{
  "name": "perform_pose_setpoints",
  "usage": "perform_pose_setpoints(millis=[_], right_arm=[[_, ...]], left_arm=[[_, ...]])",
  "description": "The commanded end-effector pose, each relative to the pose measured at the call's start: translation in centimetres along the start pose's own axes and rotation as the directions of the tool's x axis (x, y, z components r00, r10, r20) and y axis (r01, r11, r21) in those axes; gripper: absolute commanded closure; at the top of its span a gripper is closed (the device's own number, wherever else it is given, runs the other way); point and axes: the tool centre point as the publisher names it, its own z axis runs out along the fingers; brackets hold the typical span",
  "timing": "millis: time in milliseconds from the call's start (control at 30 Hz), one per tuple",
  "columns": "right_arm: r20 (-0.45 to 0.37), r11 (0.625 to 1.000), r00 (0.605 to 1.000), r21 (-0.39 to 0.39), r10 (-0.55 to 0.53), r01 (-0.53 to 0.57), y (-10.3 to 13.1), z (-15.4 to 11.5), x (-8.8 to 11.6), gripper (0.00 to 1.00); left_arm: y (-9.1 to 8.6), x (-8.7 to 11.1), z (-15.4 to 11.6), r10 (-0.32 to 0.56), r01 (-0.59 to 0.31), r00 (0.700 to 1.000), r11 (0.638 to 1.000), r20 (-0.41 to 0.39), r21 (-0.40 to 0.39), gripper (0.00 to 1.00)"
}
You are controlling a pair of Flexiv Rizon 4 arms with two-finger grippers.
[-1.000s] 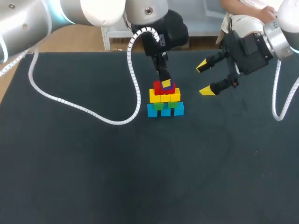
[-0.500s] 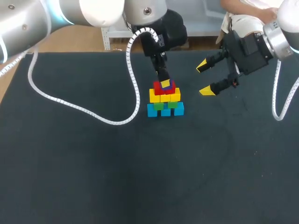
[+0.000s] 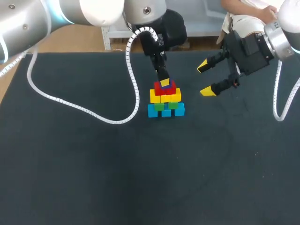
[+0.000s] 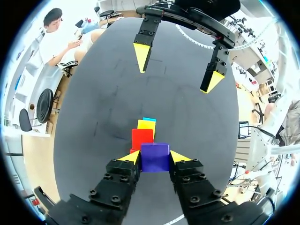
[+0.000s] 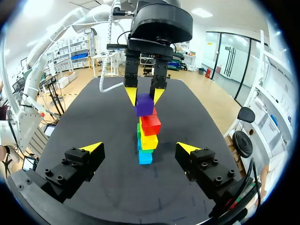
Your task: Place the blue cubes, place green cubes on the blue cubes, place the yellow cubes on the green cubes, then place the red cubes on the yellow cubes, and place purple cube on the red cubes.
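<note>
Left gripper: nearly closed, both yellow tips pressed against opposite sides of the 1 purple cube. So it has that cube in a firm hold, fingers pointing straight down over the stack. The cube is at the very top of the stack, on or just above the red layer. I can't tell whether it actually touches.

Under it, counted from the head view:
- red cubes: 2, side by side
- yellow cubes: looks like 3 in a row, but the seams are hard to read
- green cubes: 2 showing
- blue cubes: 3 in a row on the table

The stack stands at the far middle of the table.

Right gripper: wide open, holding nothing. It hangs off to the stack's right, clear of it, with the fingers pointed toward the stack. In its wrist view the stack stands ahead of it, between its two spread tips.

1 white coiled cable from the left arm hangs in a loop above the table, left of the stack.
</note>
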Motion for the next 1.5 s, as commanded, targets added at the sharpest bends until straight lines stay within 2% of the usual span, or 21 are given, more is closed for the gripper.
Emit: perform_pose_setpoints(millis=[33, 1133, 1200, 1300, 1367, 1467, 1500], right_arm=[[0.001, 1.000, 1.000, 0.002, 0.000, 0.000, 0.07, -0.02, 0.01, 0.00], [0.001, 1.000, 1.000, 0.002, 0.000, 0.000, 0.07, -0.02, 0.01, 0.00], [0.001, 1.000, 1.000, 0.002, 0.000, 0.000, 0.07, -0.02, 0.01, 0.00], [0.001, 1.000, 1.000, 0.002, 0.000, 0.000, 0.07, -0.02, 0.01, 0.00], [0.001, 1.000, 1.000, 0.002, 0.000, 0.000, 0.07, -0.02, 0.01, 0.00], [0.001, 1.000, 1.000, 0.002, 0.000, 0.000, 0.07, -0.02, 0.01, 0.00], [0.001, 1.000, 1.000, 0.002, 0.000, 0.000, 0.07, -0.02, 0.01, 0.00]], left_arm=[[0.65, -0.29, 0.05, 0.002, -0.002, 1.000, 1.000, -0.008, 0.011, 1.00], [0.78, -0.38, 0.36, -0.006, 0.006, 1.000, 1.000, -0.001, 0.012, 1.00], [0.77, -0.40, 0.39, -0.012, 0.012, 1.000, 1.000, -0.001, 0.008, 0.66], [0.75, -0.35, 0.42, -0.021, 0.021, 1.000, 1.000, -0.002, 0.005, 0.34], [0.76, -0.30, 0.42, -0.024, 0.024, 1.000, 1.000, -0.001, 0.004, 0.22], [0.75, -0.25, 0.40, -0.028, 0.028, 1.000, 1.000, 0.000, 0.002, 0.13], [0.71, -0.25, 0.36, -0.029, 0.029, 1.000, 1.000, 0.000, 0.002, 0.00]])
